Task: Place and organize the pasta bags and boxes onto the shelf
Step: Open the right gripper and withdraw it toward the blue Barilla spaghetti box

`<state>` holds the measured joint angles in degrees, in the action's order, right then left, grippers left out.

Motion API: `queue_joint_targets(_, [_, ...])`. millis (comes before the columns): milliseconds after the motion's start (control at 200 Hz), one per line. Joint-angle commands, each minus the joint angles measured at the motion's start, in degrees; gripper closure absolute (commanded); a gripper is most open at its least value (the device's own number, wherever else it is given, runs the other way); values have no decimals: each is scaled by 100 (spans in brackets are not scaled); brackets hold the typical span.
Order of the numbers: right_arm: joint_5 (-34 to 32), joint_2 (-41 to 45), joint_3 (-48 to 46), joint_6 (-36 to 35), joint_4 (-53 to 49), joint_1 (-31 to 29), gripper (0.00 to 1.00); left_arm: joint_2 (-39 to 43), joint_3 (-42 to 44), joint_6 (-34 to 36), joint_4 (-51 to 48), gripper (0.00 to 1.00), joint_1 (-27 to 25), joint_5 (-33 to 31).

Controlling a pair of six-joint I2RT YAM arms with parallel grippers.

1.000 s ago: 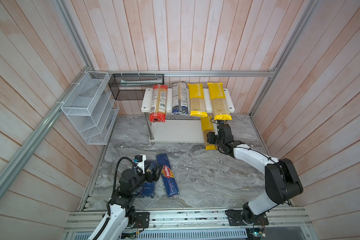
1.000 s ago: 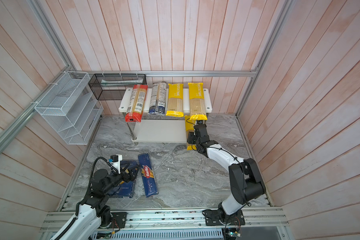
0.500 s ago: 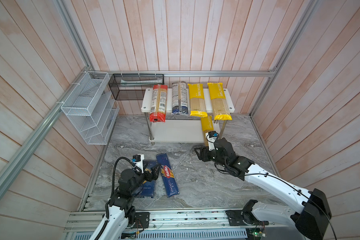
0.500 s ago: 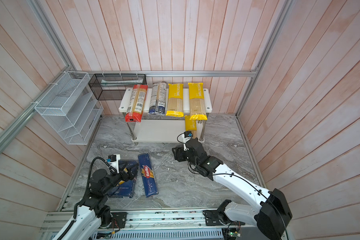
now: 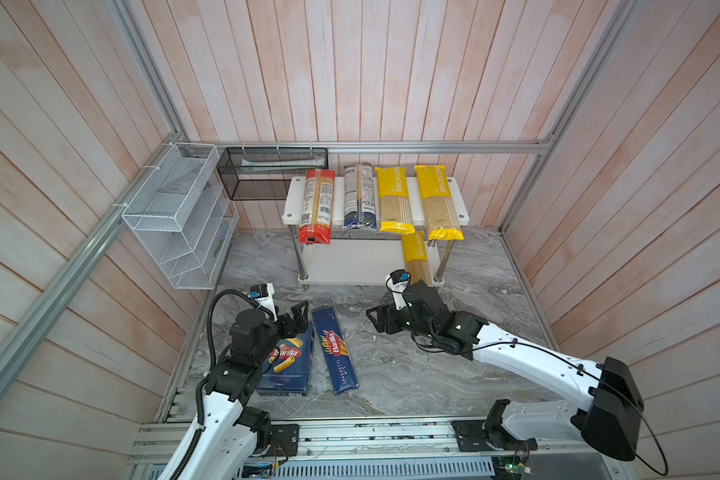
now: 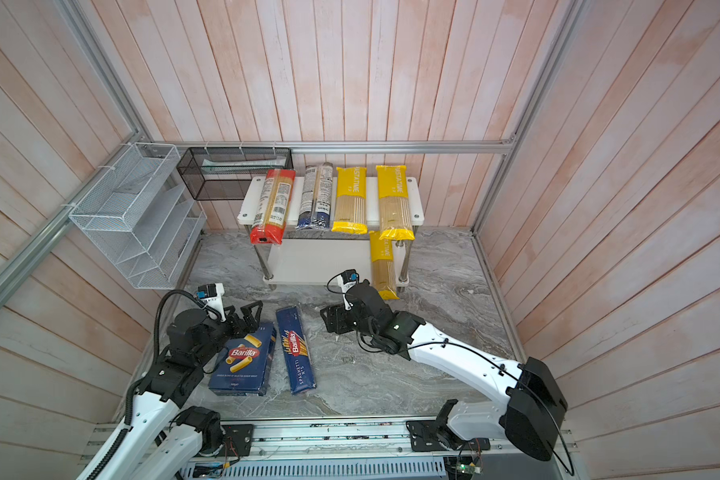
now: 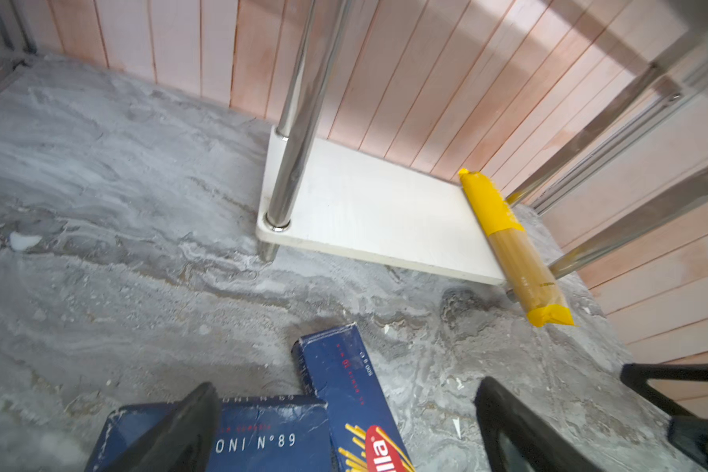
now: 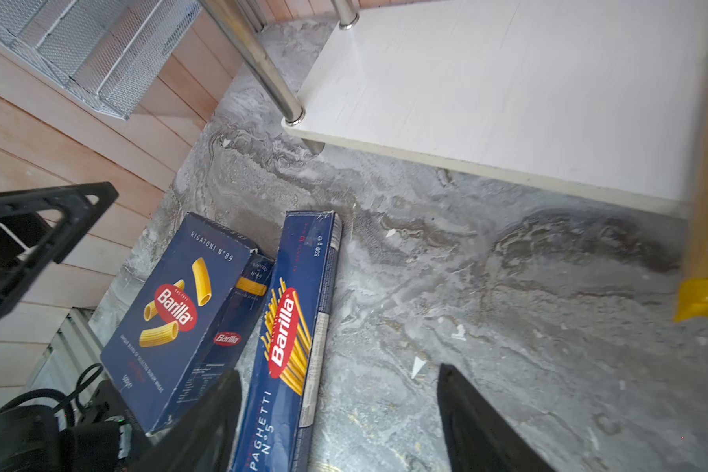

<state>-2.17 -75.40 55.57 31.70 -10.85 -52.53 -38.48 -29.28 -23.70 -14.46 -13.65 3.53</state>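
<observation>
The shelf point(image 5: 350, 261) stands at the back. Its top board carries a red-ended bag point(image 5: 317, 205), a blue-ended bag point(image 5: 359, 195) and two yellow bags point(image 5: 393, 199) point(image 5: 438, 203). A third yellow bag point(image 5: 415, 257) lies on the lower board point(image 7: 377, 208), its end point(image 7: 544, 302) overhanging the front edge. The Rigatoni box point(image 5: 285, 363) and the Spaghetti box point(image 5: 335, 351) lie side by side on the floor. My left gripper point(image 5: 298, 318) point(image 7: 344, 429) hangs open over the Rigatoni box's far end. My right gripper point(image 5: 381, 322) point(image 8: 340, 425) is open and empty, raised to the right of the Spaghetti box point(image 8: 291, 327).
A white wire-mesh rack point(image 5: 179, 216) hangs on the left wall and a black mesh basket point(image 5: 273, 172) on the back wall beside the shelf. Chrome posts point(image 7: 299, 122) stand at the shelf's corners. An aluminium rail point(image 5: 350, 432) borders the marble floor's front.
My right gripper has let go of the yellow bag on the lower board, pulled back toward the front and left, and opened wider. The left arm has risen and turned.
</observation>
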Motion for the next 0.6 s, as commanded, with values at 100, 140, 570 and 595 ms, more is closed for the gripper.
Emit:
queue_joint_targets(100, [164,-343,271,22,-156,-159,17,-72,194,-137,-237,0,317,81])
queue_joint_targets(140, [155,-431,338,-35,-238,-178,16,67,335,-126,-97,0,437,199])
queue_joint_targets(570, [137,-1419,889,-245,-663,-211,8,209,1405,-315,1096,0,794,898])
queue_joint_targets(595, [147,-1459,910,-249,-653,-214,8,228,1443,-345,1123,0,794,870])
